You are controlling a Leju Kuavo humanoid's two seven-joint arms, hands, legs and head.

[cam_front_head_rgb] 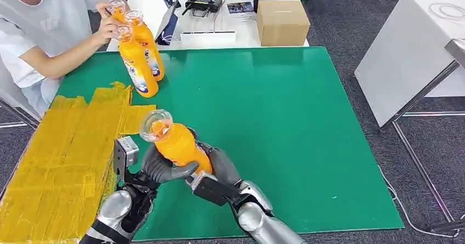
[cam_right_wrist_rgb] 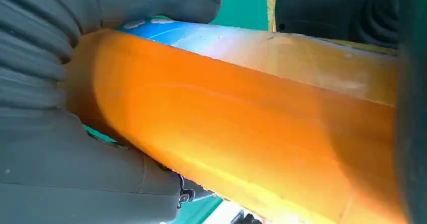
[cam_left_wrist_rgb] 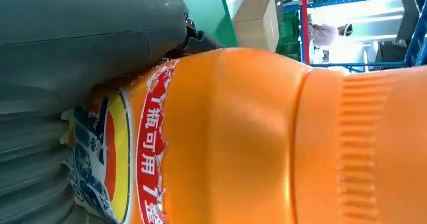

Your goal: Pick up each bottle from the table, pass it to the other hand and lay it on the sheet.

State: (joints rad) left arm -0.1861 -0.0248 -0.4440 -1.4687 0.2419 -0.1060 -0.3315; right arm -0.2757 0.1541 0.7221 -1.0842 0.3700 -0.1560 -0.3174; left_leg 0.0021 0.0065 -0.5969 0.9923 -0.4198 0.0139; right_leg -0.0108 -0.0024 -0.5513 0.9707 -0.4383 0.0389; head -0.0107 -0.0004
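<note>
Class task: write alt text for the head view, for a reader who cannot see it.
Both robot hands, left hand and right hand, grip one orange bottle above a green mat. A person handles more bottles beside a yellow sheet.

The bottle (cam_left_wrist_rgb: 241, 138) in my left hand (cam_left_wrist_rgb: 75, 58) wears a torn label with a red band (cam_left_wrist_rgb: 151, 148) of white Chinese characters; I can read "瓶可用", the rest is cut off or ripped. On the three bottles (cam_front_head_rgb: 141, 57) standing across the tabletop, the blue-and-white labels carry print too small for me to read.
</note>
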